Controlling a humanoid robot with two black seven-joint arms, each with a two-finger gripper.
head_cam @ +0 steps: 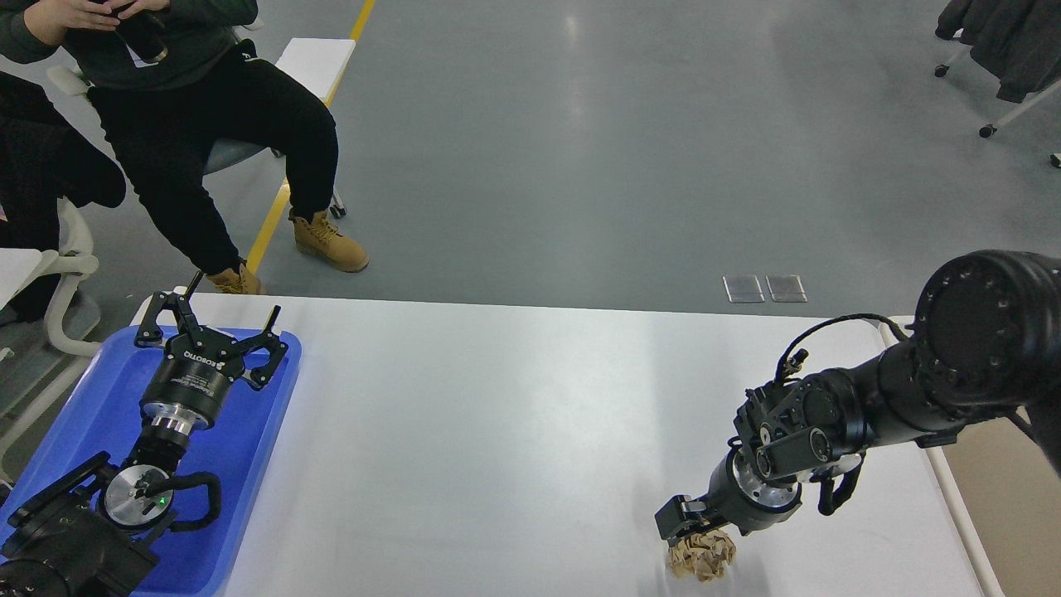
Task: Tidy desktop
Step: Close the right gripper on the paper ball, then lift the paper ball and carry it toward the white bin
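Desktop (497, 431) centre open; tray (249, 464) left, bin (961, 514) right.

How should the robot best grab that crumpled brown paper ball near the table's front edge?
From above, fingers straddling its middle: the paper ball is a roundish, handle-less lump lying alone on the desktop. The right gripper already hangs just over its top-left.

Left hand (211, 336) spread open; right hand (686, 524) angled down, fingers' spacing unclear.
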